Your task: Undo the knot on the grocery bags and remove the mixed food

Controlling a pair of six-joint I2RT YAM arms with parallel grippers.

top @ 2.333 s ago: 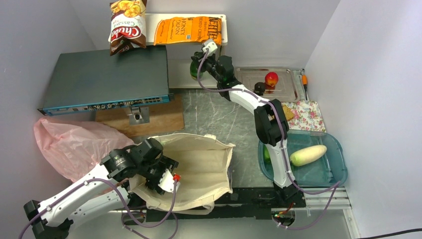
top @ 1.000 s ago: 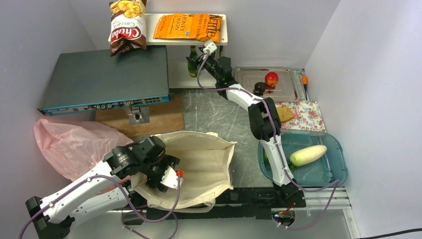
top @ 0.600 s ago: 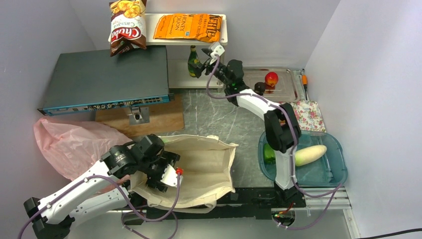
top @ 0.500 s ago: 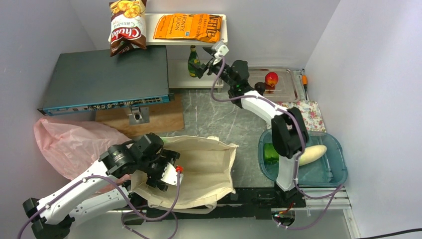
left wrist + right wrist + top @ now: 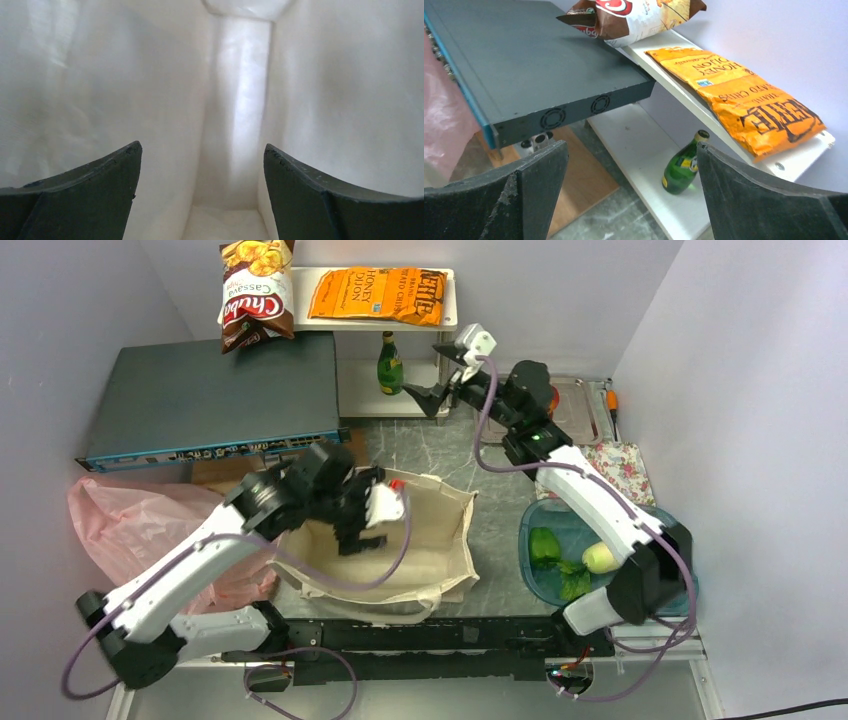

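**Even overhead light, one washed-out wrist view**

From above, everything is bright and evenly lit, and shadows on the surface (image 5: 435, 445) are faint and soft. Inside the tote (image 5: 240, 100), the left wrist view is milky and low in contrast, the cloth glowing near white. The fingers (image 5: 90, 195) of the left hand (image 5: 202, 146) show as dark shapes. The right wrist view is crisp on the orange chip bag (image 5: 744, 105) and the green bottle (image 5: 681, 167), which carries a small highlight. The right hand (image 5: 632, 144) looms dark along the bottom edge.
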